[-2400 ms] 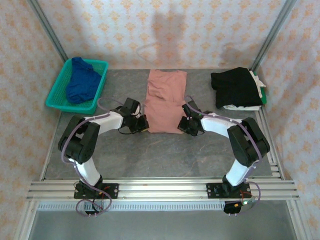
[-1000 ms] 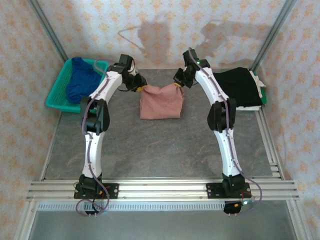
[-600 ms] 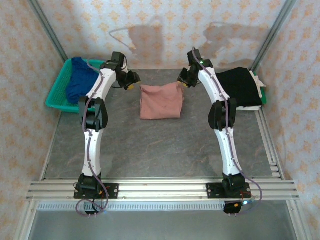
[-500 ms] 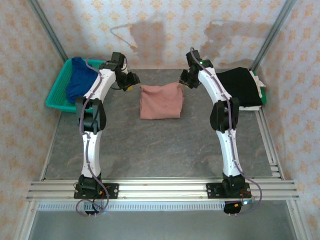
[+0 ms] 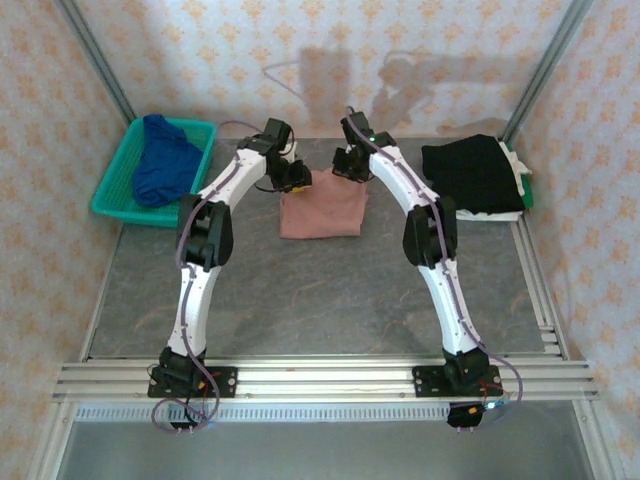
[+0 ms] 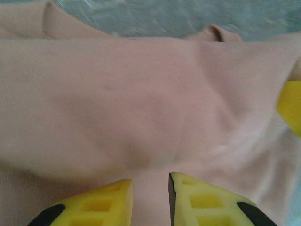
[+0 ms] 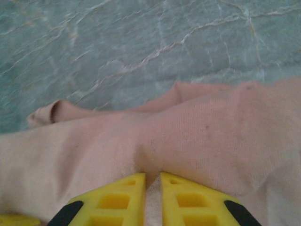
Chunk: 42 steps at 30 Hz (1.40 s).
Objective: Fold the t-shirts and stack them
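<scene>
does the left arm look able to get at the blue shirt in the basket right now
Probably yes. The blue t-shirt lies uncovered in the open basket on that arm's own side, with nothing in between. The left gripper is part open and empty, above the pink t-shirt near its far edge.

Free room and obstacles. The near half of the surface point(image 5: 320, 310) lay bare between the two arms. At the far middle, the left claw point(image 5: 297, 181) and right claw point(image 5: 341, 168) crowded the back edge of the pink t-shirt point(image 5: 322, 212). The teal basket point(image 5: 135, 213) holding the blue t-shirt point(image 5: 160, 165) blocked the far-left corner, and the black t-shirt point(image 5: 470, 172) pile blocked the far-right. Bare lanes ran on either side of the pink t-shirt.
</scene>
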{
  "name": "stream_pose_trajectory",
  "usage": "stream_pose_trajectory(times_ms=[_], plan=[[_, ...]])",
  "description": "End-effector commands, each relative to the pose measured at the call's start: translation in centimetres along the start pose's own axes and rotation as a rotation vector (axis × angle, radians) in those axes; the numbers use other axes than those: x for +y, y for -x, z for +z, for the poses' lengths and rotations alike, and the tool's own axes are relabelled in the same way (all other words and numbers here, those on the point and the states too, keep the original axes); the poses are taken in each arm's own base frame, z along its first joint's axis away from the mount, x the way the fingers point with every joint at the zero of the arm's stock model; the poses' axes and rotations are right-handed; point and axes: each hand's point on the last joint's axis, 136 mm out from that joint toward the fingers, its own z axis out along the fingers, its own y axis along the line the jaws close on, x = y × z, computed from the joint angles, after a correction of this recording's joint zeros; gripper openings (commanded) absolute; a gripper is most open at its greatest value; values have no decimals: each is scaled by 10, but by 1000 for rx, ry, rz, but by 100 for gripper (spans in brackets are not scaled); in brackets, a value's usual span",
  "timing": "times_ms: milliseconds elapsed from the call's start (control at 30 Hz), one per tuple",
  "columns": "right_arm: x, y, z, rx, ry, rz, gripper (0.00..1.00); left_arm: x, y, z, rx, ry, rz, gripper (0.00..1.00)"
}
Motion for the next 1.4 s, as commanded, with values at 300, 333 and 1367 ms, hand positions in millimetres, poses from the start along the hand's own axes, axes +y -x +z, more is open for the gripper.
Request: stream_pose_trajectory(times_ms=[300, 333, 1367], plan=[[-21, 47, 33, -155, 3, 122, 30, 34, 75, 7, -194, 54, -56, 37], [-22, 47, 33, -149, 6, 128, 35, 37, 74, 9, -187, 58, -62, 37], [-85, -107, -36, 77, -247, 24, 33, 40, 36, 41, -21, 32, 4, 42]])
